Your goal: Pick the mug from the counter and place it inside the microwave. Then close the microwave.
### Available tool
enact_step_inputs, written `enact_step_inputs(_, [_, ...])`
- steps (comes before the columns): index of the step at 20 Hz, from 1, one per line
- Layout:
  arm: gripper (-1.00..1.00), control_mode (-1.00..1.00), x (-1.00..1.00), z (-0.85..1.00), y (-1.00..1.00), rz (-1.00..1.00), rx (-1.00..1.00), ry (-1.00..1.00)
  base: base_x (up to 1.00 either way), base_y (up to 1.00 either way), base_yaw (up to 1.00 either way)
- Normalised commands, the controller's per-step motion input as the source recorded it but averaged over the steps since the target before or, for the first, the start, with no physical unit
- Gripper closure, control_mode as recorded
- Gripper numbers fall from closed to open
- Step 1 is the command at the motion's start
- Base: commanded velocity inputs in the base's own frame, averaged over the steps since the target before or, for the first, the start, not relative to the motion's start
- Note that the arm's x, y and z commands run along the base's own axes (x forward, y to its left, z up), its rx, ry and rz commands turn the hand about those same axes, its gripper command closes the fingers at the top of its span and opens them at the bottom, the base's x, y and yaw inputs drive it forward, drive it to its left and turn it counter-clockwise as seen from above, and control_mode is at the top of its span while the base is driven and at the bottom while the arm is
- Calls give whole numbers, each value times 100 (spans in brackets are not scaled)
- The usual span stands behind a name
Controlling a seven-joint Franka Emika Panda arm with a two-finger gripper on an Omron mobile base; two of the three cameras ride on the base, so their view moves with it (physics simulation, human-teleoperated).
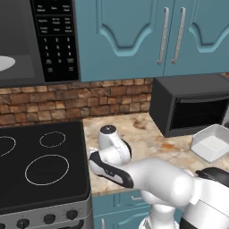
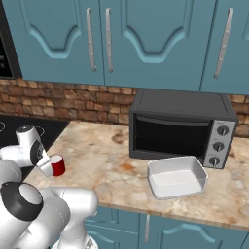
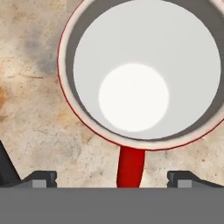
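Note:
The mug (image 3: 140, 74) is red with a white inside and stands upright on the speckled counter (image 3: 35, 109). In the hand view I look straight down into it. Its red handle (image 3: 130, 168) points toward me and lies between my two dark fingertips (image 3: 41, 178). My gripper (image 3: 113, 179) is open, just above the mug, holding nothing. In the right base view the mug (image 2: 58, 166) sits near the counter's (image 2: 107, 160) left end, with my gripper (image 2: 48, 167) right beside it. The microwave (image 1: 56, 40) hangs up at the left, its dark cavity and white turntable (image 1: 5, 62) exposed.
A black glass stovetop (image 1: 42, 165) lies left of the counter (image 1: 147, 138). A small black countertop oven (image 2: 180, 129) stands at the back right, with a white square dish (image 2: 176, 177) in front of it. Teal cabinets (image 2: 146, 39) hang above a brick backsplash.

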Motion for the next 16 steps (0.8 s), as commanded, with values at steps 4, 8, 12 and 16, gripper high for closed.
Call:
enact_step_inputs(4, [-100,-100,0,0,0,-16,0,0,0,0,0])
enact_step_inputs(8, [-100,-100,4,0,0,-16,0,0,0,0,0])
enact_step_inputs(12, [-100,-100,2,0,0,-6,0,0,0,0,0])
enact_step_inputs(16, [-100,-100,1,0,-1,0,0,0,0,0,0])
